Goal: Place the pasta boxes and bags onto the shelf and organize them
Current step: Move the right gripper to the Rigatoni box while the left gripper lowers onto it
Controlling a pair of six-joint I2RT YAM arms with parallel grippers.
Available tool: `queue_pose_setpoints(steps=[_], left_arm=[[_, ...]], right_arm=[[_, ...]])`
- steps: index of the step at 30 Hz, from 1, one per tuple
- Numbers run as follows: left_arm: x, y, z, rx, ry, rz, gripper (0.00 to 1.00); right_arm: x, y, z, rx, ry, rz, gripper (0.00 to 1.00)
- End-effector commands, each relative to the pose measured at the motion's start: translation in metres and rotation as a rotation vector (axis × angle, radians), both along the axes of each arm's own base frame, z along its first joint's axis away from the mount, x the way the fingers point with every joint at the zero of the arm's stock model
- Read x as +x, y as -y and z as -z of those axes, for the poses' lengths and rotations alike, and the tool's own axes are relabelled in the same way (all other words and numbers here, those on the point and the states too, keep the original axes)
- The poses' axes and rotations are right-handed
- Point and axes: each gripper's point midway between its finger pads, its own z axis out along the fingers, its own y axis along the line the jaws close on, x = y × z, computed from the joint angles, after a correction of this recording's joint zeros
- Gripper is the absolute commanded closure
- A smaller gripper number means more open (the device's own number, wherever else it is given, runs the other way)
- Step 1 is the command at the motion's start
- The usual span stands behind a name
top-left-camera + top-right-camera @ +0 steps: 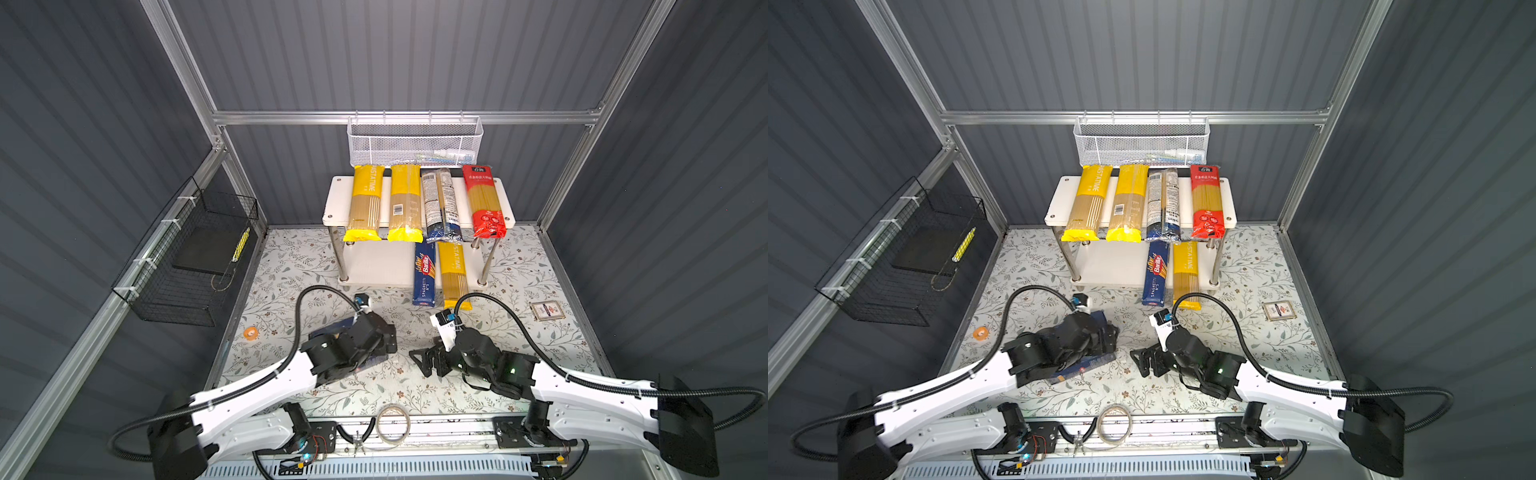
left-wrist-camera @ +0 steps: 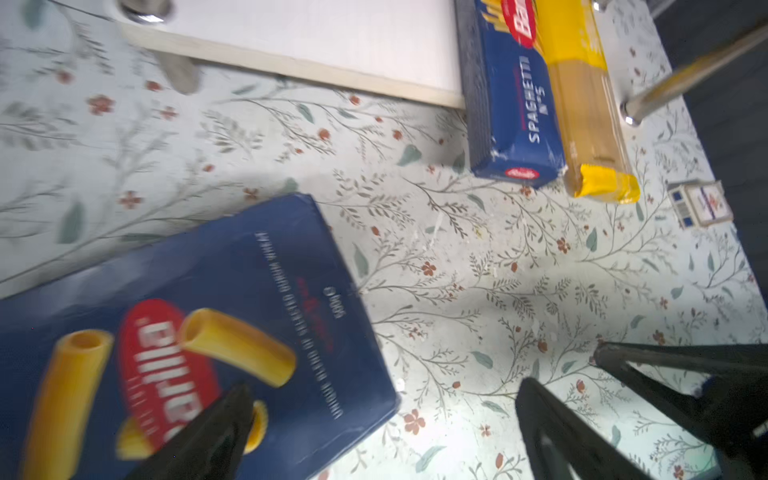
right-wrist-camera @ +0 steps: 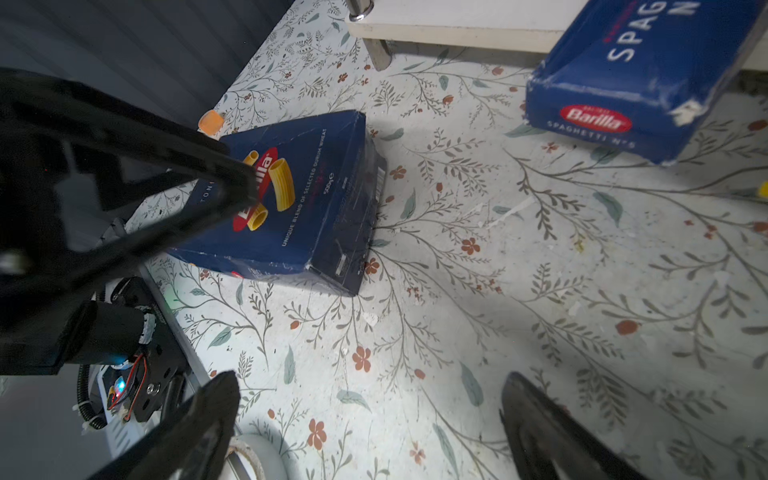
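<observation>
The wide blue Barilla box (image 2: 249, 291) lies flat on the floral table, mostly under my left arm in both top views. My left gripper (image 2: 382, 407) is open, one finger over the box face and the other over bare table. My right gripper (image 3: 370, 399) is open and empty above the table, right of the box (image 3: 299, 199). The shelf (image 1: 332, 203) carries two yellow bags (image 1: 365, 203), a clear bag (image 1: 440, 203) and a red bag (image 1: 484, 203) on top. The spaghetti box (image 1: 424, 274) and a third yellow bag (image 1: 454, 270) overhang the lower board.
A white mesh basket (image 1: 415, 141) hangs behind the shelf and a black wire basket (image 1: 187, 257) on the left wall. An orange tape roll (image 1: 250, 332) lies at the left, a small card pack (image 1: 547, 310) at the right, a tape ring (image 1: 392, 424) on the front rail.
</observation>
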Motion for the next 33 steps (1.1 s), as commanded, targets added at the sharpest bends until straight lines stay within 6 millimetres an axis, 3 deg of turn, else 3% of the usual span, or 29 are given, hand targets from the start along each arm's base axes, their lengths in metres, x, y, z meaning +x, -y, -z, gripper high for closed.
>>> queue_pose_setpoints(steps=[1,6,14,22,27,33], left_arm=[[-0.012,-0.068,-0.01,0.131,0.012,-0.178,0.0],[-0.028,-0.106,-0.001,0.128,-0.004,-0.292,0.0],[-0.043,-0.128,0.024,0.014,0.002,-0.353,0.0],[-0.041,-0.123,0.041,0.097,-0.032,-0.338,0.0],[-0.035,-0.119,0.047,0.006,0.02,-0.348,0.0],[-0.045,-0.132,0.06,0.031,-0.015,-0.375,0.0]], right_arm=[[0.003,-0.012,-0.006,0.0,-0.018,-0.1,0.01],[0.024,-0.034,-0.006,-0.013,-0.055,-0.125,0.01],[0.023,-0.089,0.0,0.139,-0.206,-0.252,0.01],[0.032,-0.101,0.023,0.131,-0.27,-0.214,0.01],[0.031,-0.107,0.038,0.108,-0.316,-0.224,0.01],[0.03,-0.115,0.044,0.107,-0.344,-0.236,0.02]])
